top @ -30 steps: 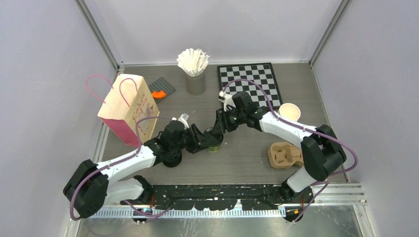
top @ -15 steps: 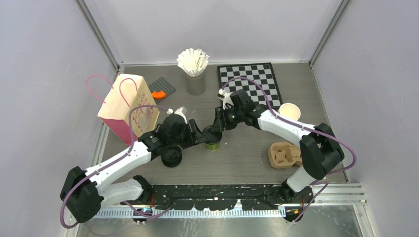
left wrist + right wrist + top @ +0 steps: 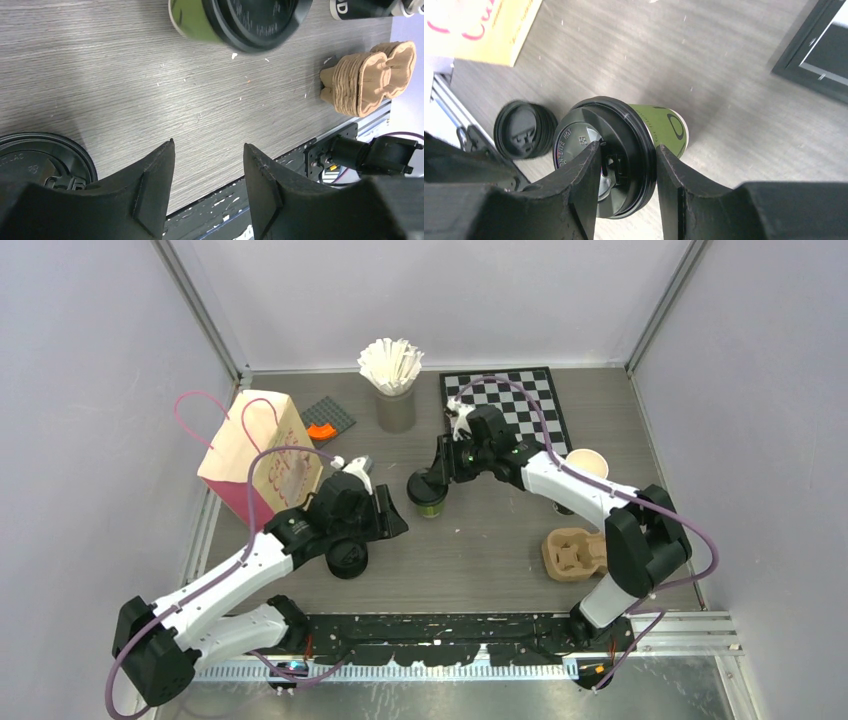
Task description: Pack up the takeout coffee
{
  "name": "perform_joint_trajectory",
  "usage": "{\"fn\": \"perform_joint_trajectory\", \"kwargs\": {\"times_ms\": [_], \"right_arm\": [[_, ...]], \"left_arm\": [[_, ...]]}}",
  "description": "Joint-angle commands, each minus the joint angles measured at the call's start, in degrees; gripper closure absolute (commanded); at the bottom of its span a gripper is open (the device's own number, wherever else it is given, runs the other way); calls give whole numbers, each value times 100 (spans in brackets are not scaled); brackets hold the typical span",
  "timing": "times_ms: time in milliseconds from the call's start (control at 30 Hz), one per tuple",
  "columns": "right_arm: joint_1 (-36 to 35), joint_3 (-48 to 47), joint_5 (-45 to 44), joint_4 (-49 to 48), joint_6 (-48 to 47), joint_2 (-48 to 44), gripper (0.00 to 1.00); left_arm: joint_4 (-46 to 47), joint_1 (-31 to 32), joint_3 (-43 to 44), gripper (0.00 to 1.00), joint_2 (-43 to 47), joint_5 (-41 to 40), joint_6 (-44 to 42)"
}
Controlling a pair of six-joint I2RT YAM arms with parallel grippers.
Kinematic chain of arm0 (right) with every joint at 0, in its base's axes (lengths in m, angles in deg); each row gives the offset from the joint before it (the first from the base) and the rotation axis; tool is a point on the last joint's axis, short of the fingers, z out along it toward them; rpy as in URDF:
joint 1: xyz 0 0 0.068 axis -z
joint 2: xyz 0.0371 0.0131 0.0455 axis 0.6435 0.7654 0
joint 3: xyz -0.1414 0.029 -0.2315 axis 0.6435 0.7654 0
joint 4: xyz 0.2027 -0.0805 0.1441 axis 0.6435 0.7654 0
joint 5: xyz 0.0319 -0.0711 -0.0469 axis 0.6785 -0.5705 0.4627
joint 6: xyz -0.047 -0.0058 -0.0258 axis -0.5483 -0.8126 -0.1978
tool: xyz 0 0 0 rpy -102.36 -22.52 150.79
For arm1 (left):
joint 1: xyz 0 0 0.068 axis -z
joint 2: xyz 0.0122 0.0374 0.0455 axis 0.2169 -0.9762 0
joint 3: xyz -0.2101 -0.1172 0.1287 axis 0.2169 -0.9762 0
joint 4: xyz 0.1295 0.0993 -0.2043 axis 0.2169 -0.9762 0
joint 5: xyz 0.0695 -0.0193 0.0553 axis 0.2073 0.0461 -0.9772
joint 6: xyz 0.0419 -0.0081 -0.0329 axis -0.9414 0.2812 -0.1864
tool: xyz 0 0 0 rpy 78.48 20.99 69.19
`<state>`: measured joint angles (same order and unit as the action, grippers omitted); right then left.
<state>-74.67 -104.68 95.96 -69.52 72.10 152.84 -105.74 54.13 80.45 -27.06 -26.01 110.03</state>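
Near the bench's middle, the right pincer (image 3: 627, 153) clenched the takeout coffee (image 3: 428, 495) by its lid; the left pincer (image 3: 209, 150) hung released, empty. Packing into the carrier (image 3: 575, 552) or the bag (image 3: 262, 455) was not yet done.

We see a matt grey wood-grain desk (image 3: 125, 75), a rough brown pulp cup carrier (image 3: 367, 75), and a smooth black plastic lid (image 3: 579, 137) on an olive-green paper cup (image 3: 664, 127).

Lidded cup (image 3: 430, 495) at centre, paper bag (image 3: 262, 455) far left, loose lids (image 3: 346, 558) near-left of the lidded cup, pulp carrier (image 3: 577, 553) near right, checkerboard (image 3: 505, 405) behind, open cup (image 3: 586, 467) by its near right corner.
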Motion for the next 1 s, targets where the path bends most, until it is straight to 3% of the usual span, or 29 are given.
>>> {"fn": "perform_joint_trajectory", "kwargs": {"times_ms": [0,467,733,967], "right_arm": [[222,-620,-246,-503,-29,257,68],[875,-2123,103,-515,123,1964,64],[915,-2386,-13,-114,-25,2014,39],[919,-2797,-206,710,-238,1551,22]], "left_arm": [[-164,0,199,45,170,-87,-338],[-588,3,476,40,-4,264,-894],[-1121,3,756,37,-9,266,-1190],[-1742,-2,1128,31,31,191,-1586]]}}
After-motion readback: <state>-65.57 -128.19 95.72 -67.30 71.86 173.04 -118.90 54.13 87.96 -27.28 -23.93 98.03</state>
